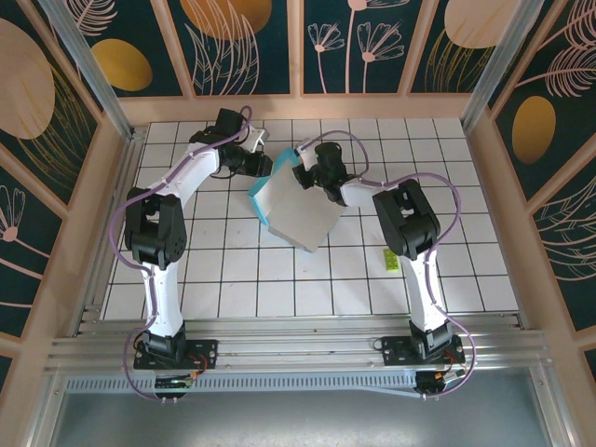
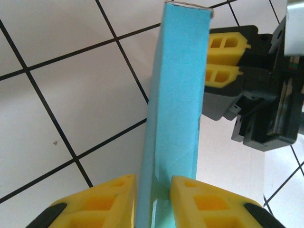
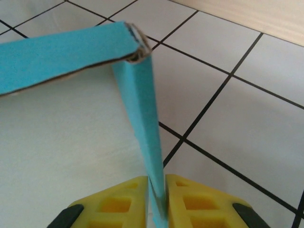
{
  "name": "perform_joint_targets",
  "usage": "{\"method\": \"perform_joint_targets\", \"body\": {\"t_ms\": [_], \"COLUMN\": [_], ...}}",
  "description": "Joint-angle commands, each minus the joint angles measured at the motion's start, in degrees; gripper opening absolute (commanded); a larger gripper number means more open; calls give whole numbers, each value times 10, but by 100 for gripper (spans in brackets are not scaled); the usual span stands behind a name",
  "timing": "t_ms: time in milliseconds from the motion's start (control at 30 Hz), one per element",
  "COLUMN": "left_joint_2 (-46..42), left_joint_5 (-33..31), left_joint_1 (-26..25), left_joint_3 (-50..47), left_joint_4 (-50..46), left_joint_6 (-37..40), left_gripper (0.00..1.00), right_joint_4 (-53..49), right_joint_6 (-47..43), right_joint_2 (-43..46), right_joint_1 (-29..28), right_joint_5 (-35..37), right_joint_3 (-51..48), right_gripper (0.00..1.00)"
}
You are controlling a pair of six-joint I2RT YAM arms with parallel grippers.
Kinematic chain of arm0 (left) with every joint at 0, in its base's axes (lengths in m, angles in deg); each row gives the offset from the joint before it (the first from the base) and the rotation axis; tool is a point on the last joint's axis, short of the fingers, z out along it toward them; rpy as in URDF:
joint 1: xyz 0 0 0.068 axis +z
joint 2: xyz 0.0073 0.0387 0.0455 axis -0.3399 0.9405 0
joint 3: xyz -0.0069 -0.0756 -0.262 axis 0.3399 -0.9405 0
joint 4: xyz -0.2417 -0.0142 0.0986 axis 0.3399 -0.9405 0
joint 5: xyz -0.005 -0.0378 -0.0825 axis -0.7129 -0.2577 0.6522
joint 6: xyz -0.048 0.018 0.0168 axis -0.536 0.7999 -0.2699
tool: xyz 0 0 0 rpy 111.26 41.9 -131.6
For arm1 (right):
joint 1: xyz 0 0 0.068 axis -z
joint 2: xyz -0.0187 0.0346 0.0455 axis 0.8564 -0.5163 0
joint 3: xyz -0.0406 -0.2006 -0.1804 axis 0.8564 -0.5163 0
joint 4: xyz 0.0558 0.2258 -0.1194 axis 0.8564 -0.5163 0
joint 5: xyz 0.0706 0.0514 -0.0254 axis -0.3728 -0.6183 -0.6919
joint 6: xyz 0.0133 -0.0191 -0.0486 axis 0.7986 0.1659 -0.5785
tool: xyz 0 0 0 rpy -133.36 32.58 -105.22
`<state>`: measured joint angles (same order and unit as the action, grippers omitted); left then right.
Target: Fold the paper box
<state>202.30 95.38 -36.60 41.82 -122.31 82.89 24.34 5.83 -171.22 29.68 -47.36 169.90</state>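
Observation:
The paper box [image 1: 296,212] lies half-formed in the middle of the tiled floor, white inside facing up, teal walls raised along its far-left side. My left gripper [image 1: 267,169] holds the far-left wall; in the left wrist view the upright teal wall [image 2: 178,95] runs between my yellow fingers, left gripper [image 2: 154,198] shut on it. My right gripper [image 1: 304,175] is around the adjoining far wall near the corner, not yet closed on it. In the right wrist view the thin teal wall [image 3: 142,109] is between the right gripper's part-open fingers, with the box corner [image 3: 135,45] ahead. The right gripper [image 2: 223,60] also appears beyond the wall.
A small yellow-green slip [image 1: 392,260] lies on the tiles beside the right arm. Wooden walls [image 1: 298,107] enclose the floor on three sides, and an aluminium rail [image 1: 298,349] runs along the near edge by the arm bases.

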Motion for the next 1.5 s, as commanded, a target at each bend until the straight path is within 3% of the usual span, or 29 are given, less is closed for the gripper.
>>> {"method": "perform_joint_targets", "body": {"t_ms": [0,133,267,433,733,833,933,1200,1400,1467], "left_joint_2": [15,13,13,13,12,-22,-70,-247,-361,-383], "left_joint_5": [5,7,9,4,0,26,14,-126,-196,-203], "left_joint_1": [-3,-3,-3,-3,-3,-2,-2,3,13,14], "left_joint_3": [-19,-21,-21,-20,-20,-49,-80,-192,-293,-318], "left_joint_4": [-12,-9,-6,-8,-2,42,83,164,206,214], "left_joint_6": [-5,-5,-7,-5,-21,-52,-88,-143,-168,-176], "left_gripper": [26,26,26,26,26,31,36,49,50,50], "right_joint_4": [23,32,62,57,9,-8,-22,-139,-332,-417], "right_joint_6": [41,86,98,99,98,67,-5,-270,-582,-647], "right_joint_2": [-19,-21,-20,-35,-56,-41,-9,75,74,54], "right_joint_1": [-12,-11,-11,-9,-4,-4,-4,-5,-33,-37], "right_joint_5": [-48,-14,-55,-77,-128,-132,-124,-38,70,95], "right_joint_3": [13,11,0,26,70,63,38,26,88,135], "right_gripper": [10,5,19,22,6,3,0,0,0,0]}}
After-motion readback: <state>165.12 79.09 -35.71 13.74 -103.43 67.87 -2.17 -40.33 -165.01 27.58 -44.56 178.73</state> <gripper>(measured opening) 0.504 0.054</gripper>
